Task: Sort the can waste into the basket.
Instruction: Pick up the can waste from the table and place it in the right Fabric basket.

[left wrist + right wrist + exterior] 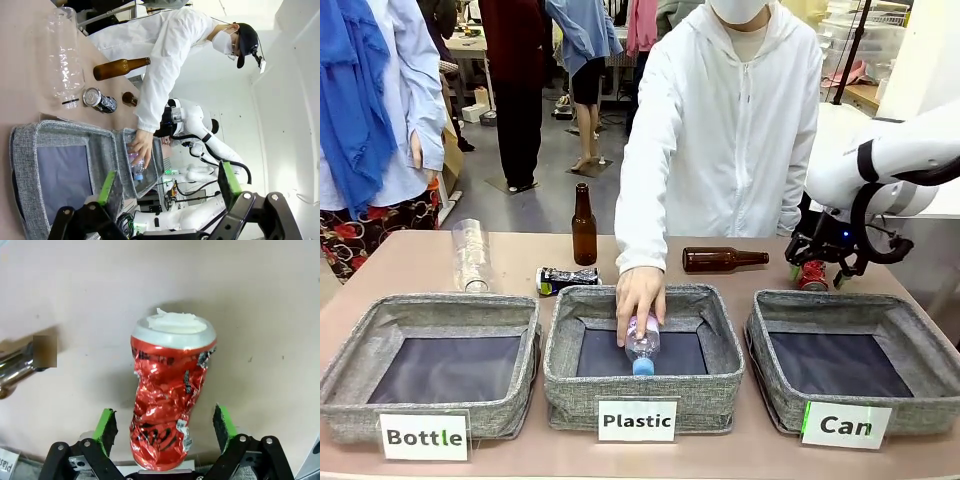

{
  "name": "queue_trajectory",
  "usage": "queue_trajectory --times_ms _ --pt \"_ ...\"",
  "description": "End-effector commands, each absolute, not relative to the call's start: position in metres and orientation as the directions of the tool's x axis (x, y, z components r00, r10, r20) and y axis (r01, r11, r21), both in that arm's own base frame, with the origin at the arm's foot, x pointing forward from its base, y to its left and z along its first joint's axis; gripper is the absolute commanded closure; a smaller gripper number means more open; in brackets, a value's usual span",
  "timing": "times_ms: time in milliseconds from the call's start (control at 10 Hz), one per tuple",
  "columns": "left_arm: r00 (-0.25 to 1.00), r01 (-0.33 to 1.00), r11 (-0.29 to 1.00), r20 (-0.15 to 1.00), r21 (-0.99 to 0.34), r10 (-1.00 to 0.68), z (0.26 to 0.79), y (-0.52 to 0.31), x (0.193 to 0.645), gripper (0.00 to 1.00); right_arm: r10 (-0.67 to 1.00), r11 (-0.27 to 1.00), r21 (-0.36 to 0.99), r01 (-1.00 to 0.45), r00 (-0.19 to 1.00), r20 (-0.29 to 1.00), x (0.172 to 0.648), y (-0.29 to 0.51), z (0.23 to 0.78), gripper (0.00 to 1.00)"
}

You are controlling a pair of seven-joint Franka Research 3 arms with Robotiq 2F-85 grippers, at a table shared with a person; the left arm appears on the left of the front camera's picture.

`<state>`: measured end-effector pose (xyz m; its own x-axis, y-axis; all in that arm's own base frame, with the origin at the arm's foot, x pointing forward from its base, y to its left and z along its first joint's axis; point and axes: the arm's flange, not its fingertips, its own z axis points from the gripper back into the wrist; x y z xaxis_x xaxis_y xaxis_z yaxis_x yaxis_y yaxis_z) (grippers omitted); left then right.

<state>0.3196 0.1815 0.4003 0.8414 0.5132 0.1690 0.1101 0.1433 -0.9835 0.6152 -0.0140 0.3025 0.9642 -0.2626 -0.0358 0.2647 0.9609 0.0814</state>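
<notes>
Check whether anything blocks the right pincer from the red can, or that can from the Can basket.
Nothing visible. The crushed shiny red metal can lies inside the open right pincer; the grey woven "Can" basket lies adjacent, unobstructed.

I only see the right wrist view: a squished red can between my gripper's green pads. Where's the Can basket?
Observer: In the front view, the Can basket sits just on the near side of the red can, at the robot's right end of the basket row.
Operator: Is there another can?
Observer: Yes, a black can lies on its side behind the Plastic basket.
Operator: Is the person in my way?
Observer: The person's hand is at the Plastic basket, holding a clear plastic bottle, apart from the Can basket.
</notes>
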Motion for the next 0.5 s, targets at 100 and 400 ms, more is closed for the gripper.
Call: queue_trajectory --times_ms 100,400 --pt "0.837 0.139 0.141 0.193 -0.98 0.512 0.4014 0.1807 0.3186 0.0 -0.308 0.951 0.007 0.309 0.95 -0.044 0.6269 -0.0121 0.3086 0.0" --pt "0.837 0.139 0.141 0.193 -0.98 0.512 0.4014 0.1807 0.3186 0.0 -0.314 0.949 -0.002 0.314 0.948 -0.046 0.6268 -0.01 0.3052 0.57"
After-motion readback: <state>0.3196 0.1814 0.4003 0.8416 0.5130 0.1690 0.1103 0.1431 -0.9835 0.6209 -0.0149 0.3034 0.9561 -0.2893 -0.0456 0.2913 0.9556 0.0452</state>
